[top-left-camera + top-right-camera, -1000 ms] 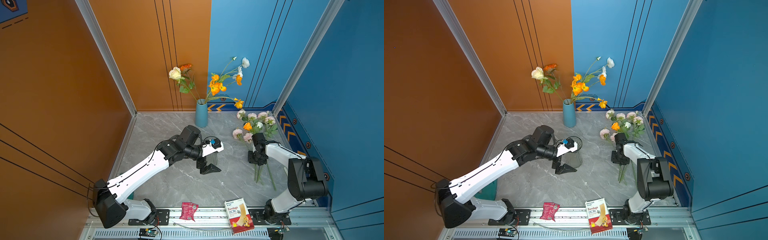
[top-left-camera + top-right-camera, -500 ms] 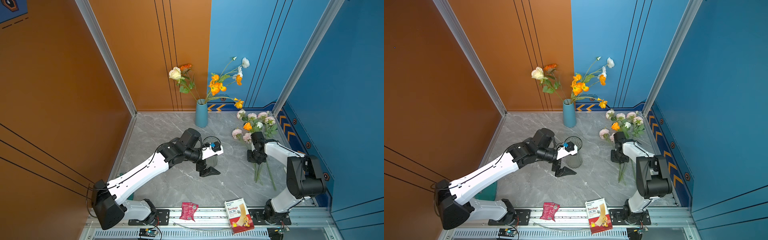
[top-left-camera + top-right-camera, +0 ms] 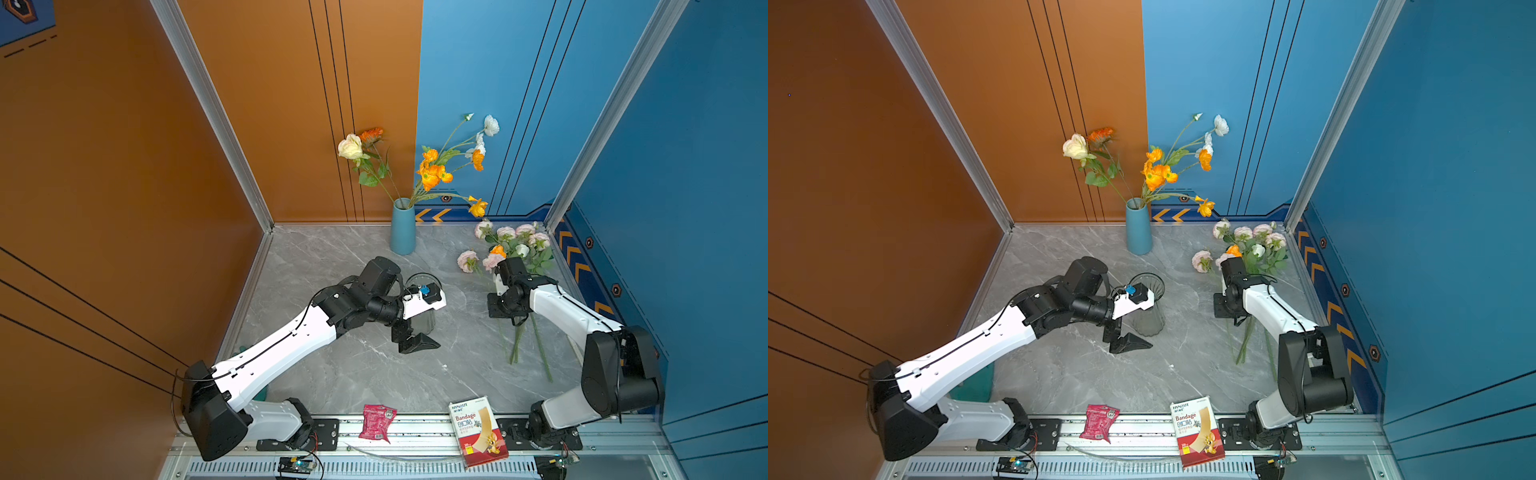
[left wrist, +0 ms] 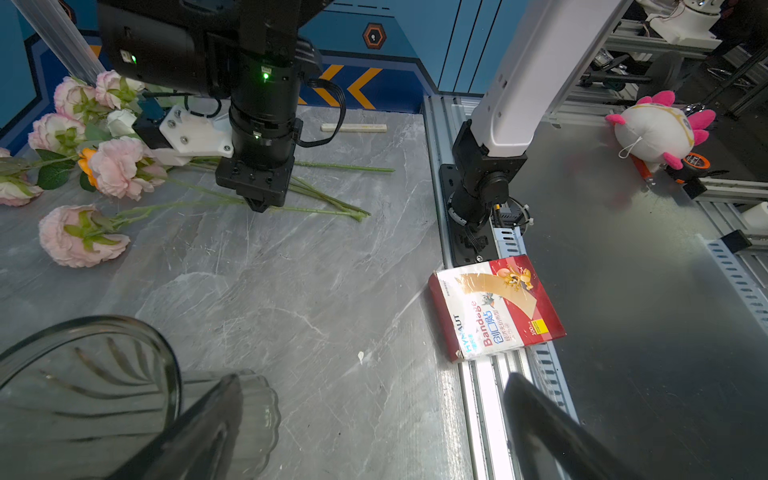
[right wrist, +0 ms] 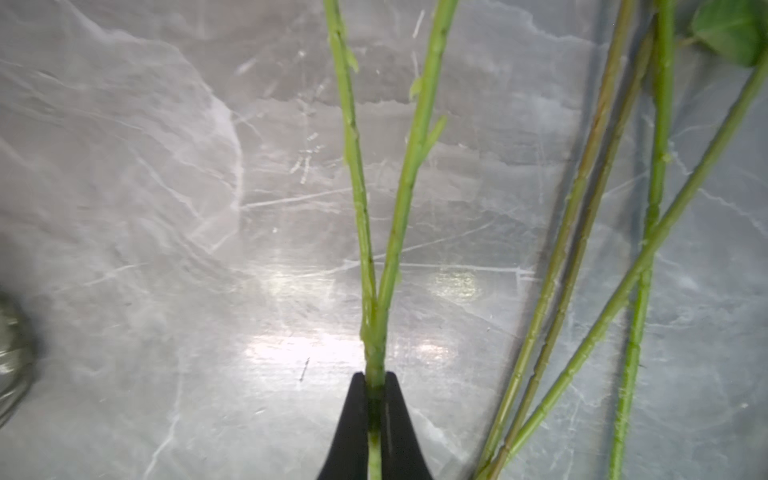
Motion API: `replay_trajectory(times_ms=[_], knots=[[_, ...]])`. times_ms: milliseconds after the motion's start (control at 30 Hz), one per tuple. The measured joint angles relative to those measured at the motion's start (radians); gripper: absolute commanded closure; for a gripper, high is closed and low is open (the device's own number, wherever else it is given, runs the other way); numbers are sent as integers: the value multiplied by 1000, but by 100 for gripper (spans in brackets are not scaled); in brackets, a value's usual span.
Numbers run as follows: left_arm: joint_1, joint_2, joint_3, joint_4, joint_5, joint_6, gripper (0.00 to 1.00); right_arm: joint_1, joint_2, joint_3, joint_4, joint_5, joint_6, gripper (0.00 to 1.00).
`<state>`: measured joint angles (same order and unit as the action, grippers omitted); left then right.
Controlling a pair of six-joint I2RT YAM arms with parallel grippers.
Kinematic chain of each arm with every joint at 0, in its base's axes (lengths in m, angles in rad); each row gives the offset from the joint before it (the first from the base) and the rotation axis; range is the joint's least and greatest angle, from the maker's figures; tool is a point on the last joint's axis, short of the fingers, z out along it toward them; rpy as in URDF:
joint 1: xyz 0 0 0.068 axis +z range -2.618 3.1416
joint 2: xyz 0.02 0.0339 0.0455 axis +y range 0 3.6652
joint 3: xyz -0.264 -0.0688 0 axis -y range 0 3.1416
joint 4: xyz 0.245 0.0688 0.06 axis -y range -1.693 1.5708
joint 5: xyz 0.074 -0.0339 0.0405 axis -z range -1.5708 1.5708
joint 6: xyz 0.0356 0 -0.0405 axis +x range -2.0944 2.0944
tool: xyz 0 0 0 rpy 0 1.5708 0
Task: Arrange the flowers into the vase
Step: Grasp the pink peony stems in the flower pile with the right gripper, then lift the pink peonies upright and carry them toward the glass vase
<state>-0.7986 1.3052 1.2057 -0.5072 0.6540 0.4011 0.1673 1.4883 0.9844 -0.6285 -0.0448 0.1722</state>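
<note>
Several loose flowers (image 3: pixel 511 249) (image 3: pixel 1250 249) (image 4: pixel 112 166), pink, white and orange, lie on the grey table at the back right, stems toward the front. My right gripper (image 3: pixel 516 321) (image 3: pixel 1235 318) (image 4: pixel 259 205) (image 5: pixel 376 386) points down at the table and is shut on a forked green stem (image 5: pixel 374 332). Other stems (image 5: pixel 582 249) lie beside it. A blue vase (image 3: pixel 402 230) (image 3: pixel 1138 232) at the back wall holds orange, cream and white flowers (image 3: pixel 432 174). A smoky glass vase (image 3: pixel 422 303) (image 3: pixel 1148 307) (image 4: pixel 83 395) stands mid-table. My left gripper (image 3: pixel 415 338) (image 3: pixel 1125 340) (image 4: pixel 374 436) is open beside it, holding nothing.
A red bandage box (image 3: pixel 478 432) (image 3: pixel 1198 432) (image 4: pixel 498 307) and a red packet (image 3: pixel 376 422) lie on the front rail. Orange and blue walls close in the table on three sides. A plush toy (image 4: pixel 656 129) sits off the table.
My right gripper has shut on the flower stem on the table. The left gripper has hardly moved, still open beside the glass vase.
</note>
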Motion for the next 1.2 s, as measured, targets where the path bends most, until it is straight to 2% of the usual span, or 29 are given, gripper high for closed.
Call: replay_trajectory(times_ms=[200,333,500,667,800,933,1067,1200], knots=[[17,-46,-39,37,-11,-1,2,-36,-113,-9,47,-150,42,100],[43,-113,-87,87,-33,-1,2,-68,-205,-32,112,-217,122,100],[100,-196,-132,158,-40,-9,2,-132,-320,-42,178,-239,267,100],[184,-223,-145,230,2,-43,2,-138,-450,-47,261,-180,366,100],[251,-222,-146,264,46,-68,2,-56,-542,-57,422,-125,363,100],[312,-216,-146,280,74,-83,2,141,-583,-64,642,-77,253,100],[364,-195,-146,283,96,-100,2,305,-561,-69,843,-45,137,100],[384,-174,-146,288,111,-114,2,377,-477,-64,998,-28,85,100]])
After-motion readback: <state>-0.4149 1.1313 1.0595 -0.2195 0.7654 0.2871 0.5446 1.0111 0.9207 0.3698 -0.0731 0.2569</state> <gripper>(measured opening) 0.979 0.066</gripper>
